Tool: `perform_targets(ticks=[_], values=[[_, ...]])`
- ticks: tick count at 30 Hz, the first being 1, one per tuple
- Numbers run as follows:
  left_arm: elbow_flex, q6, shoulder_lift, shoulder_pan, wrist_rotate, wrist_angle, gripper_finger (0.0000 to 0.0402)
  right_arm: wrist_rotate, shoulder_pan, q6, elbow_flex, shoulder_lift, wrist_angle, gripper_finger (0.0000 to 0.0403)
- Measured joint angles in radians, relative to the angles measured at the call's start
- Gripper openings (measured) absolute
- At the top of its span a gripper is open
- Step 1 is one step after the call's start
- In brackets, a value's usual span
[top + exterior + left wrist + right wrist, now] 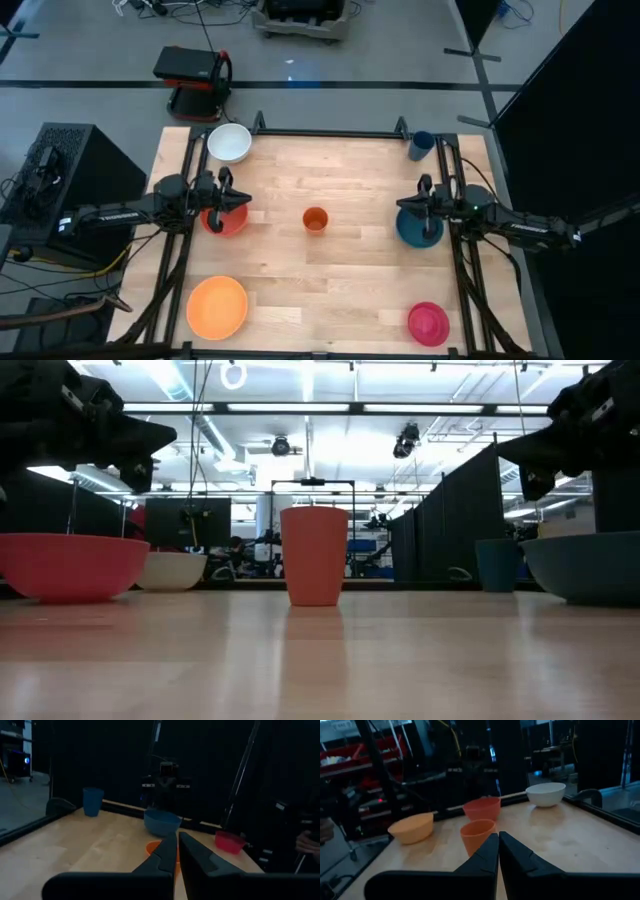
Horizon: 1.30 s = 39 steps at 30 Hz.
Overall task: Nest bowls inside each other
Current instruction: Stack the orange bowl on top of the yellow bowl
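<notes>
Orange bowl [217, 307], rim fully in view

- The white bowl [229, 143] is placed upright near the far left corner of the table.
- The red bowl [226, 219] is seen upright at the left side, nearer than the white one.
- The orange bowl [217, 307] is placed upright at the near left.
- The teal-blue bowl [419, 226] is placed upright at the right side.
- The magenta-pink bowl [428, 323] is placed at the near right.
- All five are kept apart; none is nested.
</notes>
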Motion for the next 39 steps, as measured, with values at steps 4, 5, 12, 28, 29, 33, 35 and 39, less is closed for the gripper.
perform_targets(ticks=[4, 5, 12, 28, 29, 33, 35, 39], values=[[0.021, -0.024, 0.000, 0.000, -0.029, -0.079, 0.0001, 0.012, 0.000, 0.063, 0.000, 0.000, 0.046, 0.0000], [0.026, -0.031, 0.000, 0.000, -0.037, -0.099, 0.0001, 0.015, 0.000, 0.079, 0.000, 0.000, 0.057, 0.0000], [0.083, -0.046, 0.010, 0.000, -0.108, -0.270, 0.0001, 0.020, 0.000, 0.170, 0.000, 0.001, 0.148, 0.0000], [0.264, -0.059, 0.027, 0.000, -0.137, -0.360, 0.0015, 0.021, 0.115, 0.088, 0.158, 0.271, 0.294, 0.0000], [0.274, -0.061, 0.029, 0.000, -0.138, -0.373, 0.0016, 0.024, 0.119, 0.078, 0.177, 0.301, 0.289, 0.0000], [0.312, -0.070, 0.034, 0.000, -0.140, -0.423, 0.0023, 0.038, 0.134, 0.035, 0.254, 0.419, 0.268, 0.0000], [0.332, -0.075, 0.037, 0.000, -0.141, -0.448, 0.0026, 0.045, 0.142, 0.014, 0.293, 0.479, 0.257, 0.0000], [0.371, -0.084, 0.042, 0.000, -0.144, -0.498, 0.0032, 0.059, 0.158, -0.028, 0.369, 0.597, 0.237, 0.0000]])
